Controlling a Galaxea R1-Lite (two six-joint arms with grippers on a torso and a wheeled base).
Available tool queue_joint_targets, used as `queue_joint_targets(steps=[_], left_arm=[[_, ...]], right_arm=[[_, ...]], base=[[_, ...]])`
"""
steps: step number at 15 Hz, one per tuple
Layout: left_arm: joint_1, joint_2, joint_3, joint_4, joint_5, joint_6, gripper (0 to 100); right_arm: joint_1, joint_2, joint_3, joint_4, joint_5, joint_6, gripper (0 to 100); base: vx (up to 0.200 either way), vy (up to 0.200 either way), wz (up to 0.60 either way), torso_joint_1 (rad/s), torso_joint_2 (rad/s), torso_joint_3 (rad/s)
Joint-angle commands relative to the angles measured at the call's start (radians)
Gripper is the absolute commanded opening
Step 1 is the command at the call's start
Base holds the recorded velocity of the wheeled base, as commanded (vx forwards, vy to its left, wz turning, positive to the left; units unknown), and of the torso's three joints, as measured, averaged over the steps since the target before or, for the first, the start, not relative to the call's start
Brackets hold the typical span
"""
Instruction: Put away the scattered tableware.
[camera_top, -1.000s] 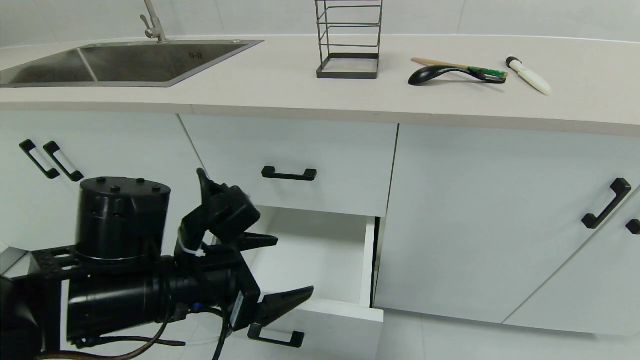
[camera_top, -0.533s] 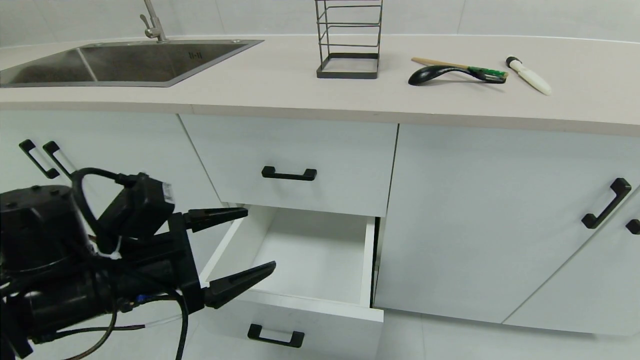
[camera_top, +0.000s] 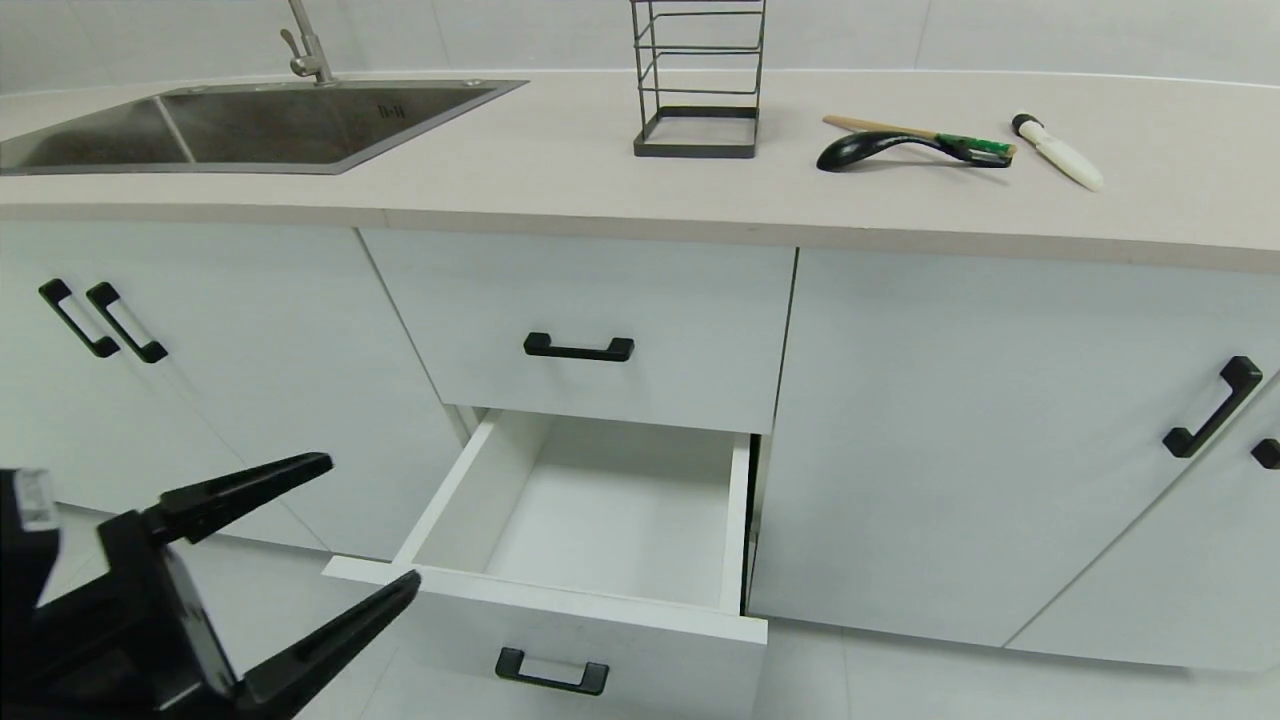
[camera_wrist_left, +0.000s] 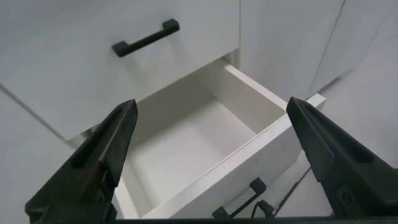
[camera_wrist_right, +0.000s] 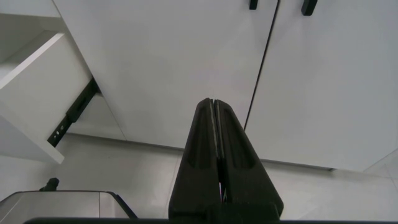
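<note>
I am holding the left gripper (camera_top: 370, 520) wide open, empty, near the open drawer (camera_top: 650, 650); right gripper (camera_wrist_right: 213, 106) is sitting closed, empty.

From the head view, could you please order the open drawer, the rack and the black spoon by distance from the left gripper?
1. Drawer, pulled out low, right beside the left gripper.
2. Rack, up on the counter, centre.
3. Spoon, on the counter, farther right.
</note>
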Motion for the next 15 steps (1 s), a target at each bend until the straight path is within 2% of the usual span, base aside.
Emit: queue_joint_targets(steps=[1, 2, 3, 4, 5, 6, 7, 8, 9, 10, 11, 12, 13, 14, 15], left_arm=[[0.023, -0.265, 0.068, 0.074, 0.009, 0.003, 100], [0.023, -0.434, 0.109, 0.173, 0.009, 0.008, 100], [0.023, -0.501, 0.115, 0.222, 0.009, 0.006, 100], [0.023, -0.705, 0.106, 0.414, 0.009, 0.006, 100], [0.023, -0.75, 0.1, 0.468, 0.009, 0.004, 100], [0.023, -0.889, 0.069, 0.663, 0.012, 0.001, 100], [0.023, -0.97, 0.052, 0.776, 0.023, -0.003, 100], [0.023, -0.977, 0.066, 0.79, 0.047, -0.005, 100], [0.023, -0.977, 0.08, 0.761, 0.063, -0.014, 100], [0.024, -0.975, 0.117, 0.721, 0.119, -0.051, 100], [0.026, -0.975, 0.153, 0.75, 0.248, -0.108, 100], [0.026, -0.977, 0.152, 0.804, 0.293, -0.143, 100], [0.026, -0.977, 0.153, 0.851, 0.319, -0.16, 100], [0.026, -0.977, 0.153, 0.897, 0.337, -0.161, 100], [0.026, -0.977, 0.153, 0.891, 0.366, -0.163, 100]], right_arm=[[0.0, 0.001, 0.0, 0.0, -0.001, 0.0, 0], [0.0, 0.001, 0.0, 0.0, -0.001, 0.0, 0], [0.0, 0.001, 0.0, 0.0, -0.001, 0.0, 0], [0.0, 0.001, 0.0, 0.0, -0.001, 0.0, 0], [0.0, 0.001, 0.0, 0.0, -0.001, 0.0, 0], [0.0, 0.001, 0.0, 0.0, -0.001, 0.0, 0], [0.0, 0.001, 0.0, 0.0, 0.001, 0.0, 0], [0.0, 0.001, 0.0, 0.0, 0.001, 0.0, 0], [0.0, 0.001, 0.0, 0.0, 0.001, 0.0, 0], [0.0, 0.001, 0.0, 0.0, 0.001, 0.0, 0], [0.0, 0.001, 0.0, 0.0, 0.001, -0.002, 0], [0.0, 0.001, 0.0, 0.0, 0.001, -0.002, 0], [0.0, 0.001, 0.0, 0.0, 0.001, 0.0, 0], [0.0, 0.001, 0.0, 0.0, 0.001, 0.0, 0], [0.0, 0.001, 0.0, 0.0, 0.001, -0.002, 0]], base=[[0.0, 0.0, 0.0, 0.0, 0.0, 0.0], [0.0, 0.0, 0.0, 0.0, 0.0, 0.0], [0.0, 0.0, 0.0, 0.0, 0.0, 0.0], [0.0, 0.0, 0.0, 0.0, 0.0, 0.0], [0.0, 0.0, 0.0, 0.0, 0.0, 0.0], [0.0, 0.0, 0.0, 0.0, 0.0, 0.0], [0.0, 0.0, 0.0, 0.0, 0.0, 0.0], [0.0, 0.0, 0.0, 0.0, 0.0, 0.0], [0.0, 0.0, 0.0, 0.0, 0.0, 0.0], [0.0, 0.0, 0.0, 0.0, 0.0, 0.0], [0.0, 0.0, 0.0, 0.0, 0.0, 0.0], [0.0, 0.0, 0.0, 0.0, 0.0, 0.0], [0.0, 0.0, 0.0, 0.0, 0.0, 0.0], [0.0, 0.0, 0.0, 0.0, 0.0, 0.0], [0.0, 0.0, 0.0, 0.0, 0.0, 0.0]])
